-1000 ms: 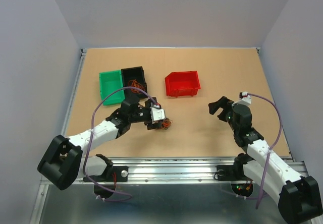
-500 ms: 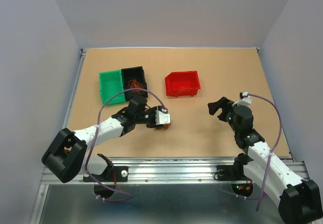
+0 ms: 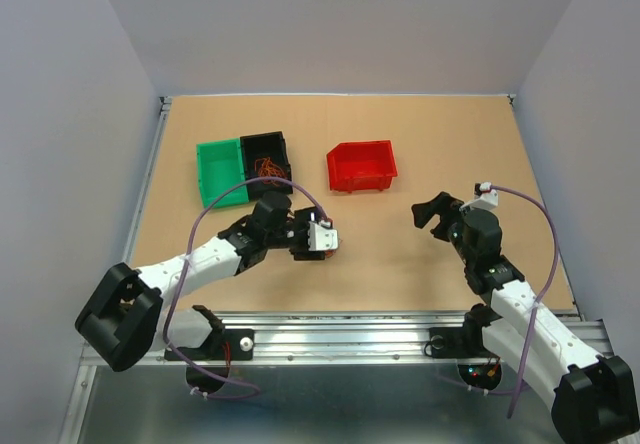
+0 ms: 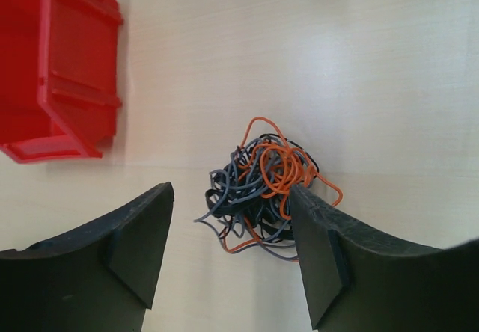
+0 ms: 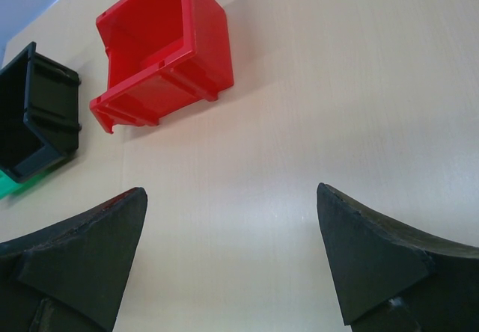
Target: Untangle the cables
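Note:
The cables (image 4: pixel 263 188) are a fist-sized knot of orange, black and grey wires lying on the table. In the left wrist view the knot sits between my left gripper's (image 4: pixel 228 201) open fingers, close to the right finger (image 4: pixel 322 250) and apart from the left one. In the top view the left gripper (image 3: pixel 322 245) hangs over the knot and hides most of it. My right gripper (image 3: pixel 432 212) is open and empty over bare table at the right; its view (image 5: pixel 230 197) shows no cables between the fingers.
A red bin (image 3: pixel 361 166) stands behind the middle of the table and also shows in both wrist views (image 4: pixel 60 70) (image 5: pixel 165 48). A black bin (image 3: pixel 265 152) with more orange wires and a green bin (image 3: pixel 220 172) stand side by side at the back left.
My left gripper has shifted a little to the right and come over the knot, which showed beside it a second ago. The right arm has barely moved.

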Available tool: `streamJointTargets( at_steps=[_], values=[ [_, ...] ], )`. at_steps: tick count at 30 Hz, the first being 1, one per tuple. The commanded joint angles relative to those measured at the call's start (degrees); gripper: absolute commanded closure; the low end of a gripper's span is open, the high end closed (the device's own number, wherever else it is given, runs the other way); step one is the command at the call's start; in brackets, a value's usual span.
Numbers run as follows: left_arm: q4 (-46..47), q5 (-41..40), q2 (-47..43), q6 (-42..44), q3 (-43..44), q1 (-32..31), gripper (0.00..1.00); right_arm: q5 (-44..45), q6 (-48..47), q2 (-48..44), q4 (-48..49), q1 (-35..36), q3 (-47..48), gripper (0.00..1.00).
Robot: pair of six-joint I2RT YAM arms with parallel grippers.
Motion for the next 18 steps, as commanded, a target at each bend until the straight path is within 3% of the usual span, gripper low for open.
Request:
streamJointTargets(
  at_steps=[1, 11, 18],
  values=[
    [4.7, 0.1, -6.3, -1.0, -1.6, -0.3, 0.24, -0.6, -1.0, 0.1, 3.4, 0.2, -1.5, 0.00],
    [-5.3, 5.3, -3.3, 3.6, 2.4, -0.6, 0.27, -0.9, -1.1, 1.2, 4.0, 0.3, -1.4, 0.00],
    [-6.6, -0.1, -1.2, 4.5, 2.5, -4.9, 0.28, -1.2, -1.3, 1.6, 4.5, 0.2, -1.4, 0.00]
  ],
)
